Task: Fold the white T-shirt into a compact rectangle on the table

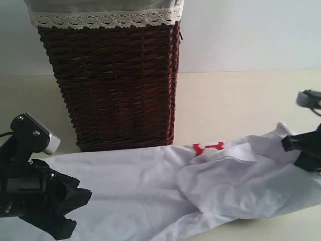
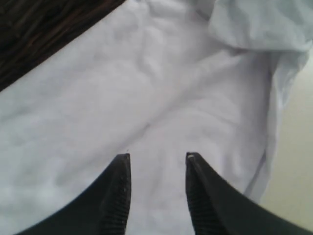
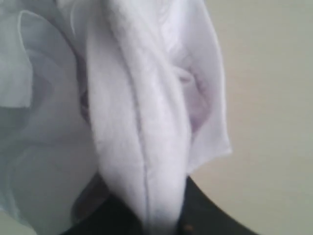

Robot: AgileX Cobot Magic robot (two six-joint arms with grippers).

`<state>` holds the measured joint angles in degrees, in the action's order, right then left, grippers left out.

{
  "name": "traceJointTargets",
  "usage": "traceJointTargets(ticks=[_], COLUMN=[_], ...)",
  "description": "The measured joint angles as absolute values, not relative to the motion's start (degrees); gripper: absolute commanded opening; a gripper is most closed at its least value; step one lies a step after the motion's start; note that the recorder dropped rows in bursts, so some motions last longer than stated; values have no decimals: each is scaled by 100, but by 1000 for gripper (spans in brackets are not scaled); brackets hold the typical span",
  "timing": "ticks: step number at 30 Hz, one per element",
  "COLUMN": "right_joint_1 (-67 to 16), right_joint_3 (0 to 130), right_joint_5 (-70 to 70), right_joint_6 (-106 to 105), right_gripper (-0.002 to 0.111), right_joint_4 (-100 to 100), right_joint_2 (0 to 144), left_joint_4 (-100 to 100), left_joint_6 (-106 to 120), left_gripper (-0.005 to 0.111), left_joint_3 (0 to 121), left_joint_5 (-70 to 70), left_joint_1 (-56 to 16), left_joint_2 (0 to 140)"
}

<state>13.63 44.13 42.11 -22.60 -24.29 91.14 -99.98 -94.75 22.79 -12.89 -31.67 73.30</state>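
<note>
Gripping stage, no fold yet: right claw point(image 3: 146, 218) pinches a bunched edge of the white T-shirt point(image 1: 150, 191), rumpled on the table point(image 1: 241, 100) in front of the wicker basket point(image 1: 115, 85); left claw point(image 2: 157, 157), parted and empty, likely grips next.

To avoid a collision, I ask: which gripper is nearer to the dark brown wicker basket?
Left. The left gripper hangs open over the white T-shirt, just before the basket; the right gripper grips the shirt's far end, well aside.

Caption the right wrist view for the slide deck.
Right gripper pinching a bunched fold of the white T-shirt, cream table behind.
</note>
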Motion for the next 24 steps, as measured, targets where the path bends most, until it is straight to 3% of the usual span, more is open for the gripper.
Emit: traceJointTargets(ticks=[6, 11, 24], right_joint_1=[1657, 1481, -603], right_joint_3=[4745, 5012, 5350], right_joint_5=[4521, 5109, 4978], right_joint_6=[-1693, -2176, -3502], right_gripper=[0, 0, 0], right_joint_4=[-1977, -2859, -6099], right_joint_2=[8400, 8119, 7931], left_joint_4=[-9998, -9998, -9998], left_joint_6=[-9475, -9475, -9278], left_gripper=[38, 38, 38], left_joint_3=[2279, 2279, 2279], left_joint_5=[-1289, -1289, -900], left_joint_1=[-3167, -3167, -3167], left_joint_2=[7330, 7330, 6757])
